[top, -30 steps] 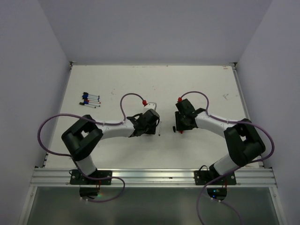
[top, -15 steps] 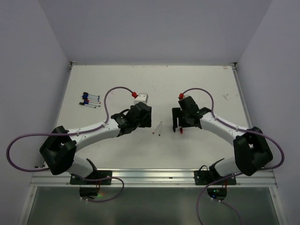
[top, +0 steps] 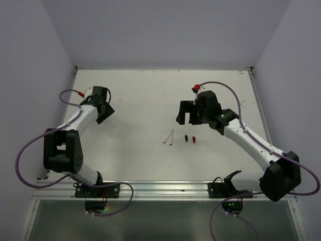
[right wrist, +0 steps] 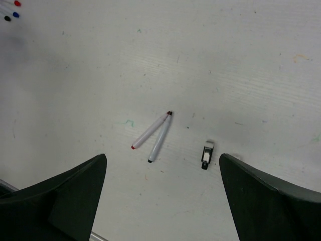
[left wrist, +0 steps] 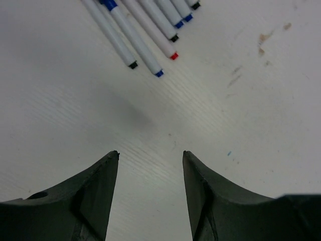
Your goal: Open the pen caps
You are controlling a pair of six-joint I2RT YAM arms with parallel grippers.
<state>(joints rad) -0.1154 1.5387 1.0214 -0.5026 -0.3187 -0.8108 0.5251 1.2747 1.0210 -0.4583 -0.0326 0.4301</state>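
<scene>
Two uncapped white pens (top: pixel 169 137) lie in a narrow V at the table's middle, also in the right wrist view as the pens (right wrist: pixel 153 135). Beside them rest a black pen cap (top: pixel 185 138) and a red pen cap (top: pixel 193 139); the right wrist view shows only the black cap (right wrist: pixel 206 154). My right gripper (top: pixel 186 118) (right wrist: pixel 161 156) hangs open and empty above and behind them. Several capped pens (left wrist: pixel 143 35) lie side by side just ahead of my left gripper (top: pixel 104 111) (left wrist: pixel 150 153), which is open, empty and hides them from the top camera.
Purple cables with red connectors (top: pixel 196 89) loop off both wrists. The table's left edge (top: pixel 67 108) runs close to the left gripper. A metal rail (top: pixel 165 189) with the arm bases lines the near edge. Faint pen marks (left wrist: pixel 264 42) stain the table.
The left arm has swung from the table's middle to the far left, leaving its pen beside the other. The right gripper has opened wide and drawn back, leaving the caps on the table.
</scene>
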